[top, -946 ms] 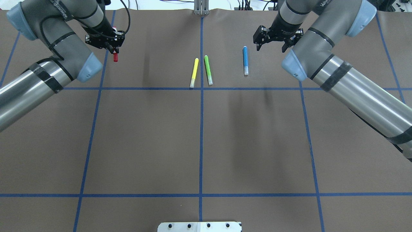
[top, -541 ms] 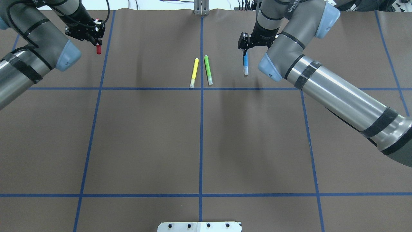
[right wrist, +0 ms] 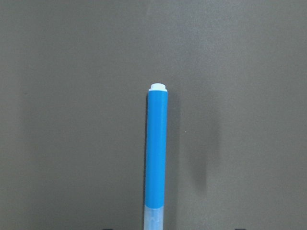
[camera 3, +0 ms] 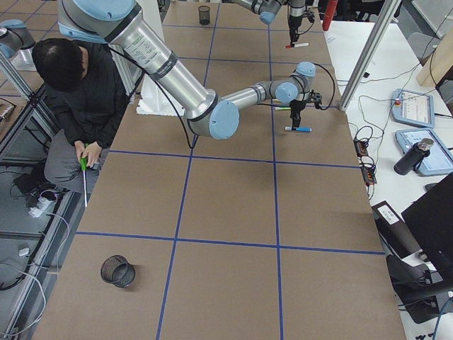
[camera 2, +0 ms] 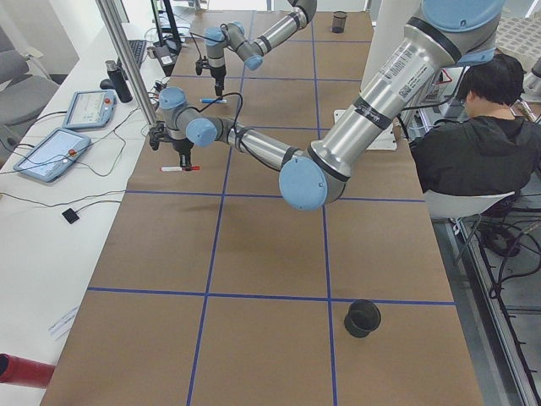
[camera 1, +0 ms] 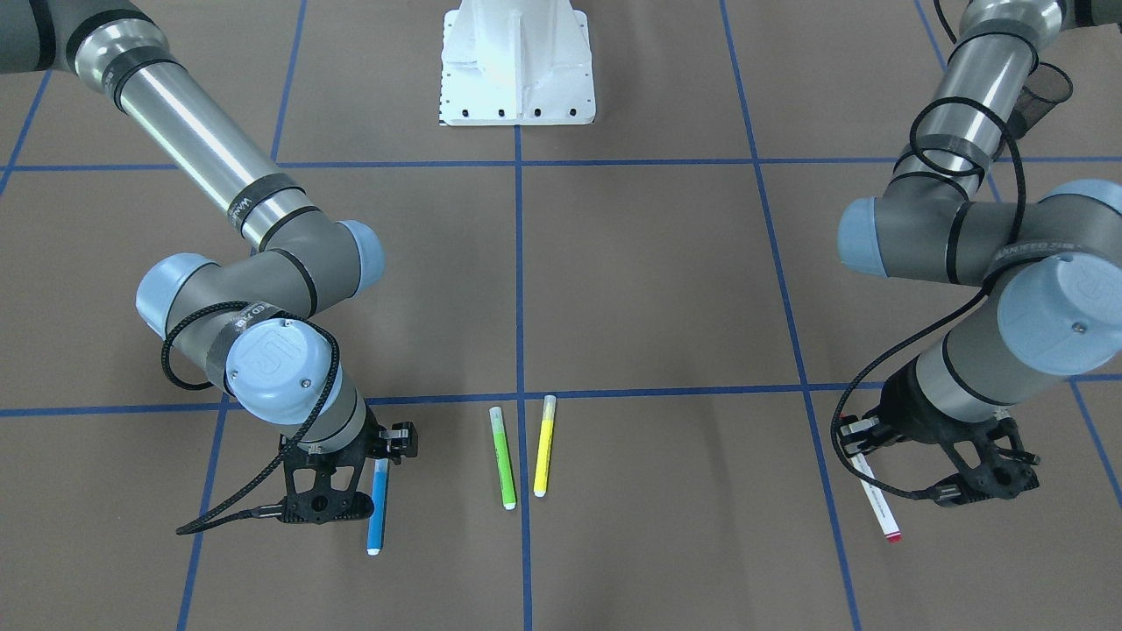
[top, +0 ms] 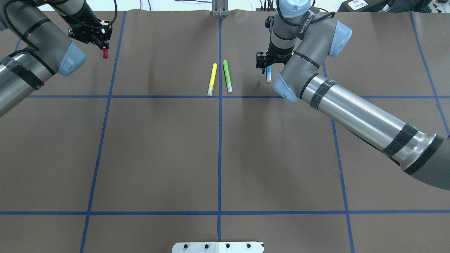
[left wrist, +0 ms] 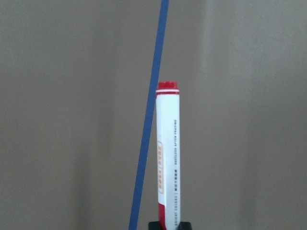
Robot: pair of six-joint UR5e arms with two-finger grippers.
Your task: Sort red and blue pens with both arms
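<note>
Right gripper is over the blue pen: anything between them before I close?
Nothing visible. The right gripper hangs directly over the blue pen, jaws apart on either side of its pale cap end. The green marker lies off to the side, apart from both.

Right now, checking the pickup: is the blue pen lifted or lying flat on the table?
Lying flat. The blue pen rests on the table; the right gripper over it is open, not gripping.
</note>
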